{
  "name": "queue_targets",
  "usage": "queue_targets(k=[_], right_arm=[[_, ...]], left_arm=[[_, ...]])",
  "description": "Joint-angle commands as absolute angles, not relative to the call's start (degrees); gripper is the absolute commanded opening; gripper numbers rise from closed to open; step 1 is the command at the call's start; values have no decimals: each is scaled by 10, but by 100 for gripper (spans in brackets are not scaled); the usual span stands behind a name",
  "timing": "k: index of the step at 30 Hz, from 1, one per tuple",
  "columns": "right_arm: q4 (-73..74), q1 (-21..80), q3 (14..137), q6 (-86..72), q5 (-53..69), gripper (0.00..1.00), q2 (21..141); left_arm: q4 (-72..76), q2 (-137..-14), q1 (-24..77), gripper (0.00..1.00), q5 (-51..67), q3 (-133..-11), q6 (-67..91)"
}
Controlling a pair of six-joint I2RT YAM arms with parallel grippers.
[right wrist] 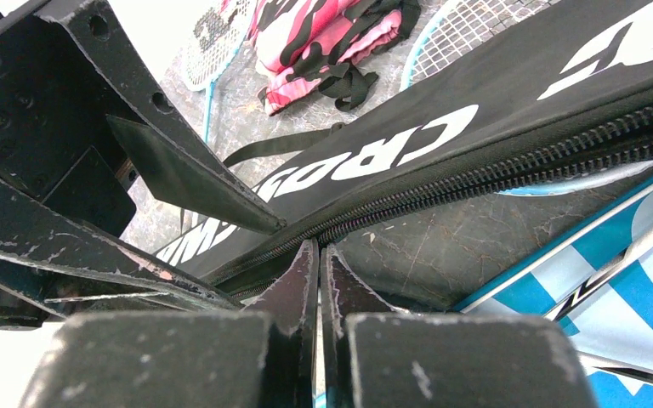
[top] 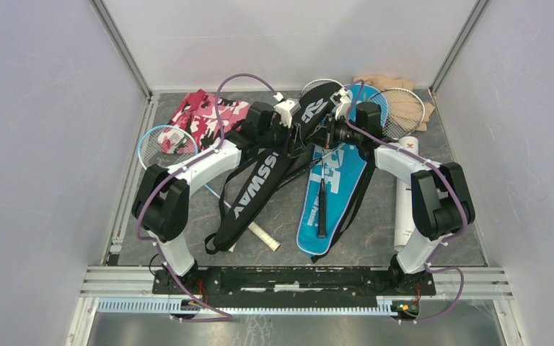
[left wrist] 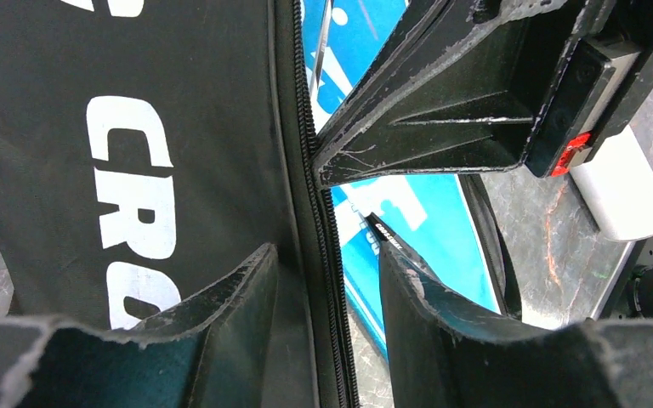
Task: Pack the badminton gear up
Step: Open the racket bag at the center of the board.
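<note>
Black CROSSWAY cover [top: 256, 191] lies diagonally mid-table. Left wrist: the left gripper [left wrist: 327, 255] stands open astride its zipper [left wrist: 304, 102], likely ready to pinch it. Right wrist: the right gripper [right wrist: 320, 248], closed, presses that seam, seemingly steadying it.

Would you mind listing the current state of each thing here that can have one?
black cover: lying flat, zipper parted where visible
left gripper: open, straddling that zipper
right gripper: shut, tips at that zipper
blue cover: lying flat, racket on top
white tube: lying on its side
</note>
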State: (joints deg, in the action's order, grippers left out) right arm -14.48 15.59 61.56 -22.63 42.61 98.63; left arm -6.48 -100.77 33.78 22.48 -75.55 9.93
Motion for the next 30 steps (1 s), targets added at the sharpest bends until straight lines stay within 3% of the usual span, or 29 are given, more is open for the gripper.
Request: queue_targets(k=[1,17,30], right_arm=[[-153,152,625,-213,436,0,981],[-144,150,620,-199,441,0,975],[-122,150,626,-198,425,0,969]], left_arm=[[-55,-1017,330,53,219,-781,79],[-56,-1036,315,44,240,-790,99],[-85,-1022,352,44,104,-790,-10]])
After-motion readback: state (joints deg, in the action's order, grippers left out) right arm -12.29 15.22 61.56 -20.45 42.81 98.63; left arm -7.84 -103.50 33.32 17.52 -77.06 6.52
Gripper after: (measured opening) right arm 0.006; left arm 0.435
